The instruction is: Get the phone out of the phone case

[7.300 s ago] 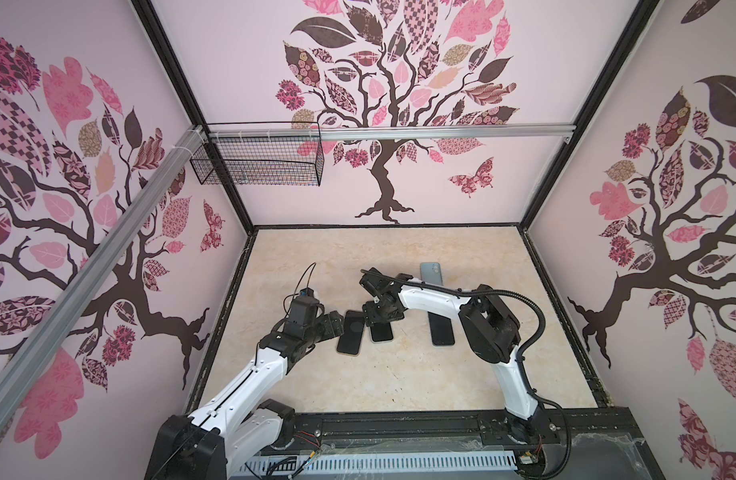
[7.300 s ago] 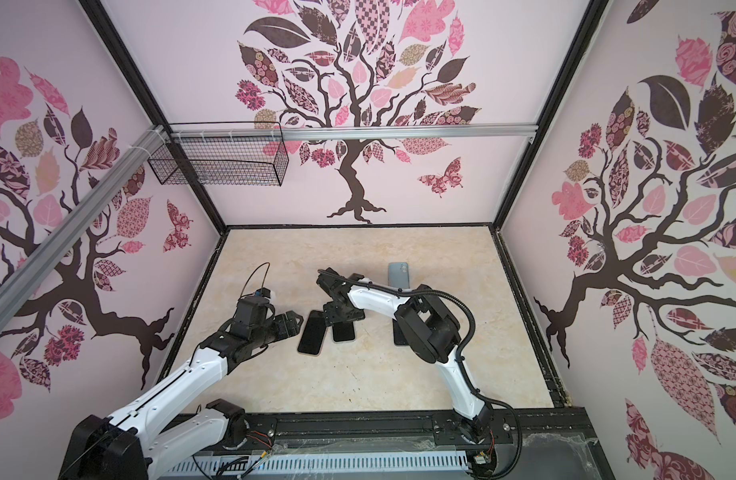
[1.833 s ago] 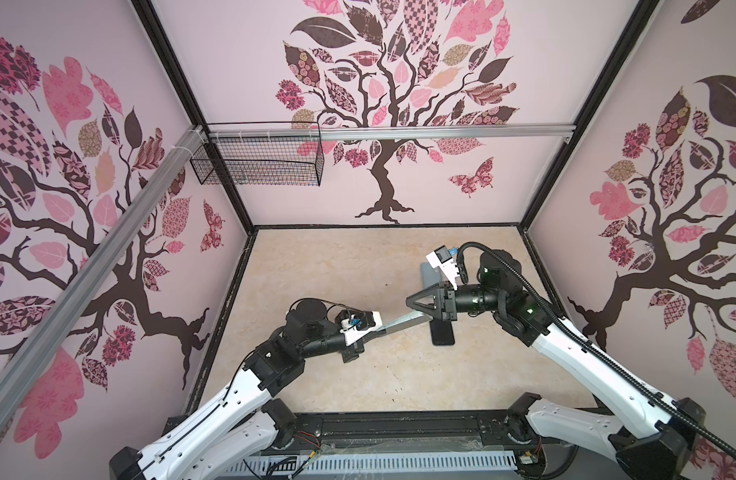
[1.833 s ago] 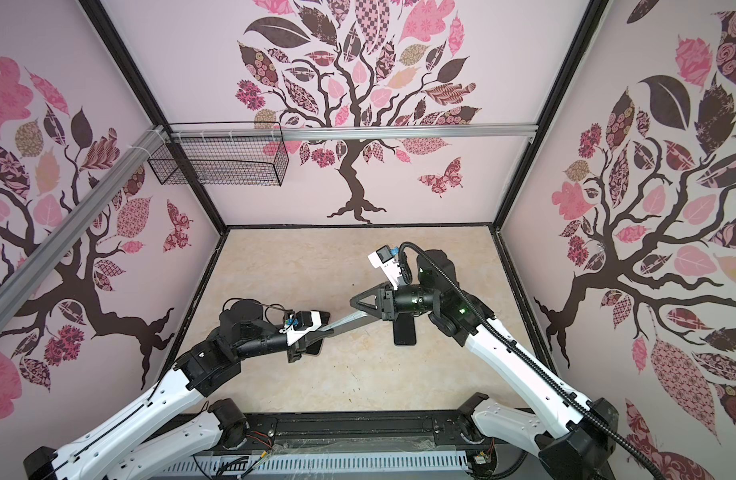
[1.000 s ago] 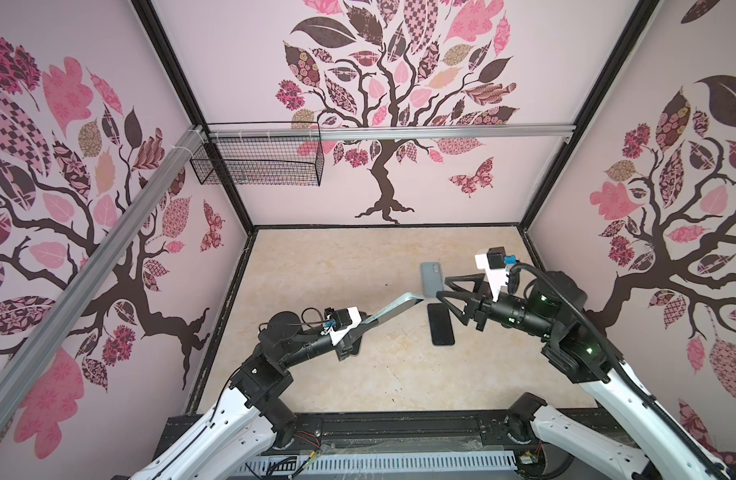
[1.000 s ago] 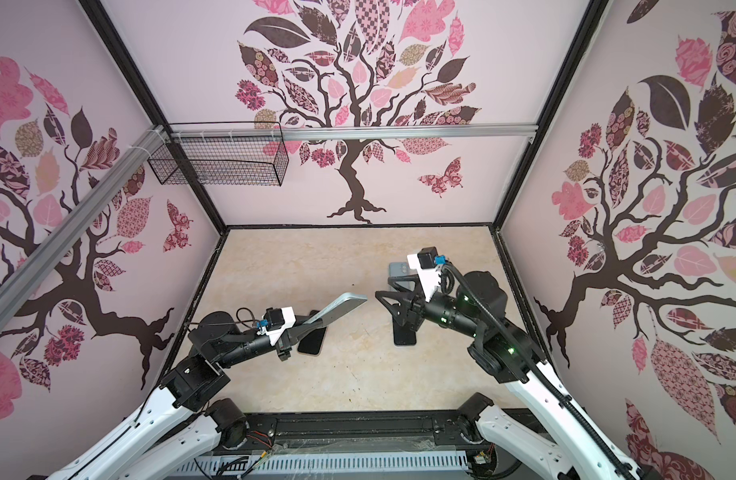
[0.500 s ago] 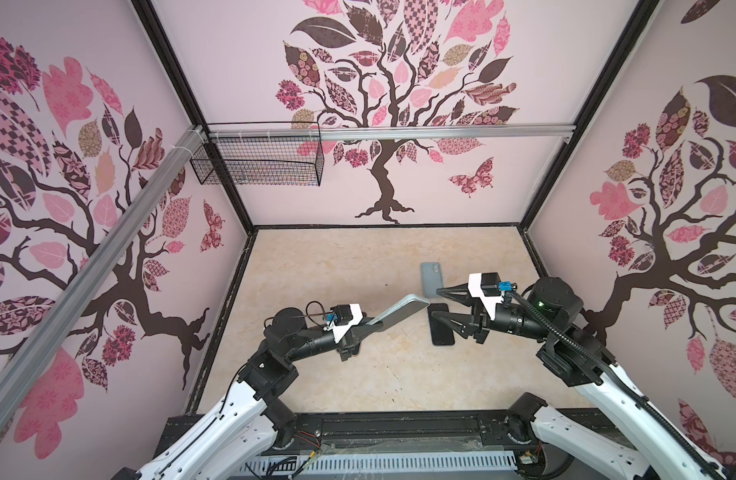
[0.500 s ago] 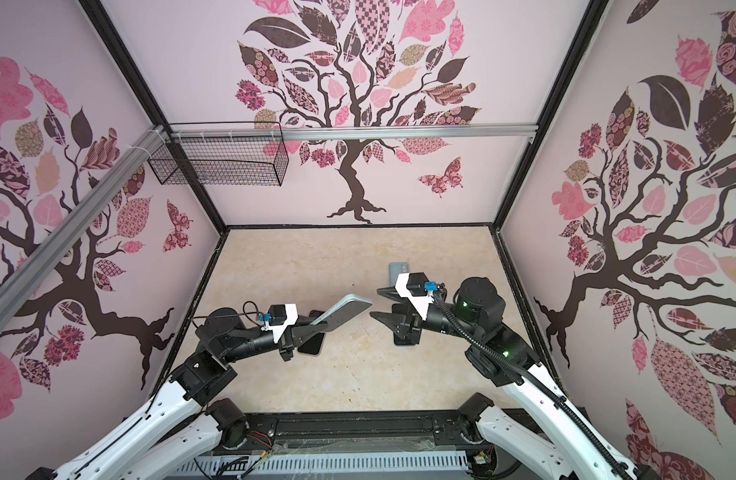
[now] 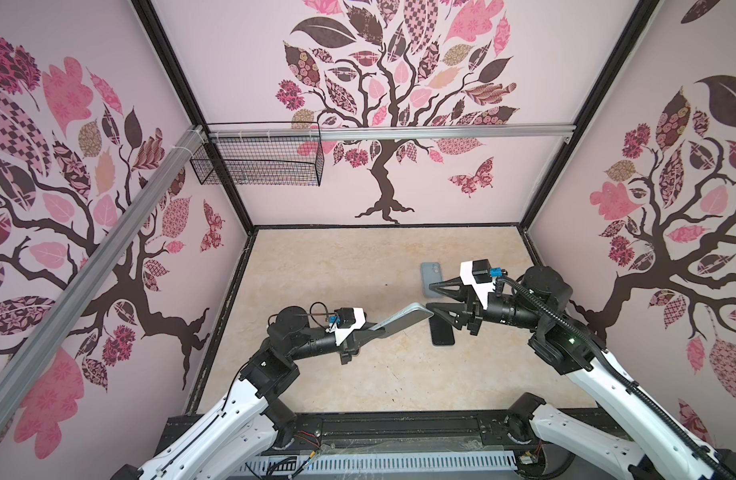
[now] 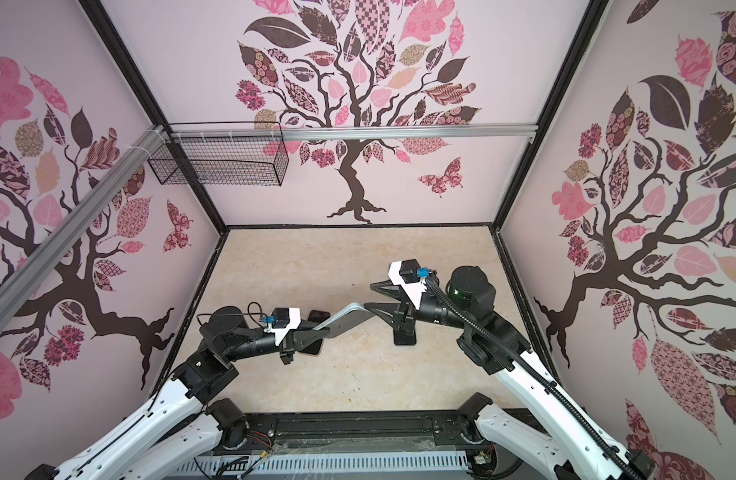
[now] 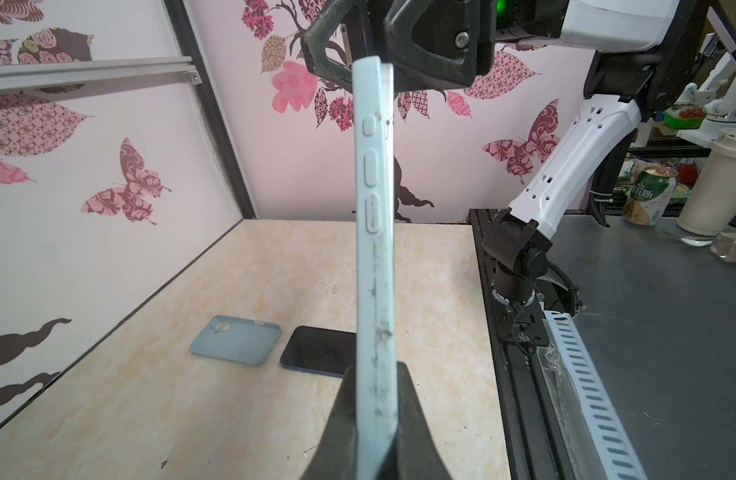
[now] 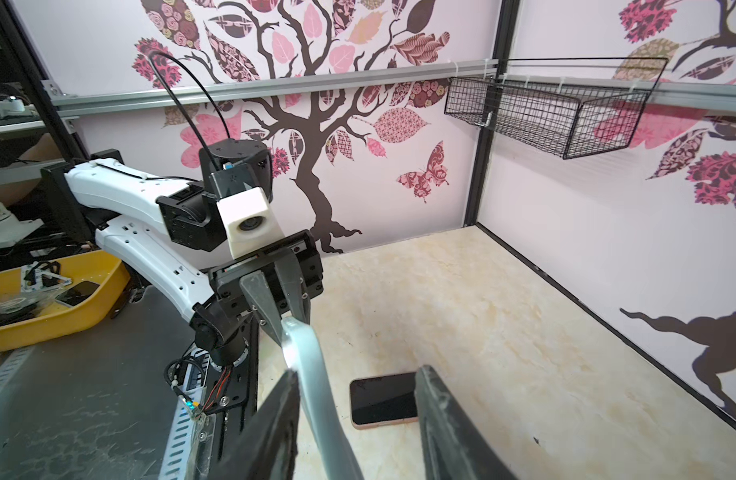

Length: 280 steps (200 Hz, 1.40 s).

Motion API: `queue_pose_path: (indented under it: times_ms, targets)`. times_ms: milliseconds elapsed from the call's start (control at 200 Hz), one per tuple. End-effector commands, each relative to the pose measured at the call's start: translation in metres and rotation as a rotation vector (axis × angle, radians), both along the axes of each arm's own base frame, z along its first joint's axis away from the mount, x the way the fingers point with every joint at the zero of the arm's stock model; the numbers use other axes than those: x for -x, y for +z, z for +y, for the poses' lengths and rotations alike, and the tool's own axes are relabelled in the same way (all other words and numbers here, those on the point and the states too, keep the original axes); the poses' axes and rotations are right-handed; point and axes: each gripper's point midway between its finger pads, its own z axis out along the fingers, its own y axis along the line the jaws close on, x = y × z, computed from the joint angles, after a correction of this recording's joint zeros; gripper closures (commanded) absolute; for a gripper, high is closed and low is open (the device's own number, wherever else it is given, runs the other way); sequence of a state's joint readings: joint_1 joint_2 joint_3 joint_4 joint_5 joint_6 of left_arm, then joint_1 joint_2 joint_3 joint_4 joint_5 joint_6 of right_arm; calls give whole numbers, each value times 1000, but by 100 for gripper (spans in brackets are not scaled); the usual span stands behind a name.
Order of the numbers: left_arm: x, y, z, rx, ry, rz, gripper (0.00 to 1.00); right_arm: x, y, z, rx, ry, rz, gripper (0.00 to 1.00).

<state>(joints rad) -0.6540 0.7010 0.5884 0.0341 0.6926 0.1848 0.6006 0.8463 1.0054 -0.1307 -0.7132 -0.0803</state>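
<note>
Extraction looks barely begun: the phone case (image 9: 403, 318), its phone apparently still seated inside, hangs above the bench (image 9: 358, 266) mid-scene, with the left jaws clamped tight on its left end and the right jaws part-open astride its right end, gripping nothing.

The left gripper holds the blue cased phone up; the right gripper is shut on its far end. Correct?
No. The right gripper is open around the far end; the right wrist view shows its fingers apart. The left gripper holds the blue cased phone.
</note>
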Motion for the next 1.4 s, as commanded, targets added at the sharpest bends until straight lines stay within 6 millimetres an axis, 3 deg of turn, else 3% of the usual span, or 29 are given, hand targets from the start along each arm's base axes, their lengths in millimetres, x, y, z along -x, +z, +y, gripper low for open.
queue_pose_path:
  times_ms: [0, 565, 850, 995, 1130, 1395]
  targets:
    - [6, 30, 1, 58, -26, -84, 100, 13, 13, 3, -39, 77, 1, 51]
    - [10, 31, 0, 60, -45, -87, 100, -1, -14, 14, 41, 56, 84, 52]
    - [15, 33, -3, 61, -77, -99, 100, -28, -33, 14, 95, -78, 128, 55]
    - [12, 31, -2, 61, -58, -93, 100, -8, -14, 15, 31, 15, 91, 52]
    - [10, 30, 0, 61, -40, -97, 100, 11, 7, 10, -33, 71, 30, 34]
    - [10, 31, -1, 60, -44, -98, 100, 5, 13, 1, -71, -7, 14, 30]
